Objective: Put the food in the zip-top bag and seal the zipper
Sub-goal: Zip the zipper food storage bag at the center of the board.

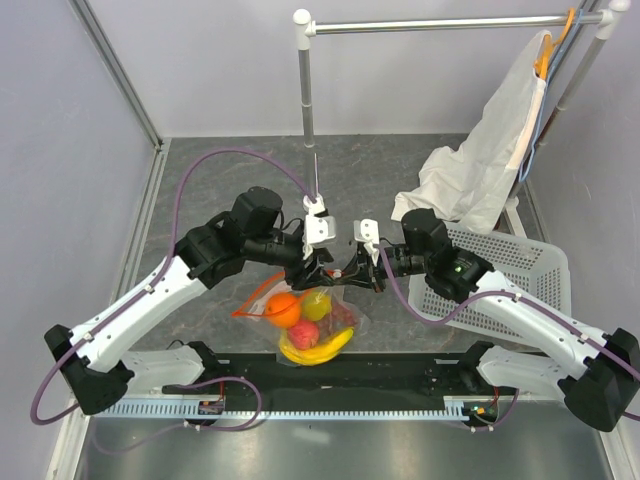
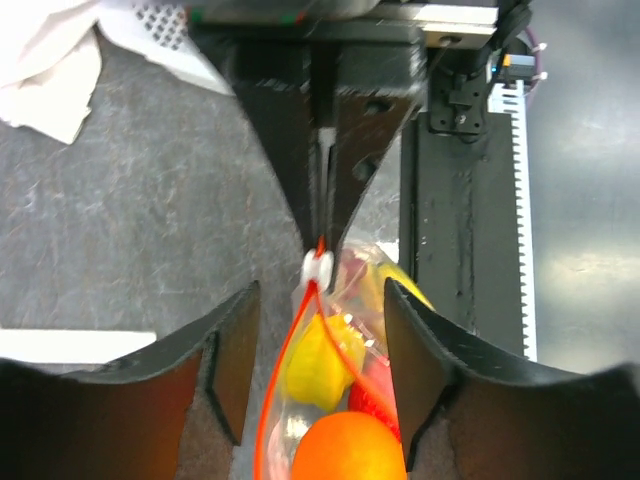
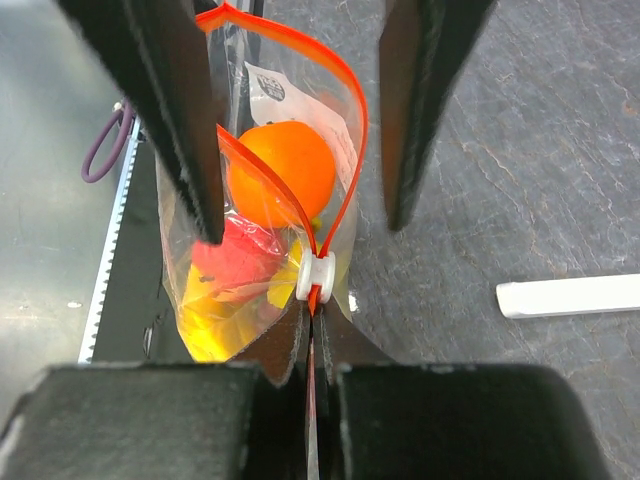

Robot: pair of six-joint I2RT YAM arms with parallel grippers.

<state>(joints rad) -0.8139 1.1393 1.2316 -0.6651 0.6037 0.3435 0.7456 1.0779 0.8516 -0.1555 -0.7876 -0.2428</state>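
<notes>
Right wrist view: right gripper point(image 3: 312, 320) pinches the zipper's point(image 3: 362, 115) end, with the white slider point(image 3: 316, 278) just past its tips. Beyond, the bag point(image 3: 290, 100) sits on the table point(image 3: 520, 150), mouth open, holding banana point(image 3: 210, 320), red fruit point(image 3: 235, 262) and orange point(image 3: 290, 165). Left gripper point(image 3: 304, 230), farther on, stands wide, one finger each side of the mouth.

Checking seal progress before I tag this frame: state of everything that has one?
left tool, open, astride bag mouth
right tool, shut on zipper by slider
zip-top bag, mouth open, fruit inside
zipper, unsealed
slider, at right tool's end
orange, inside bag
banana, inside bag
</notes>
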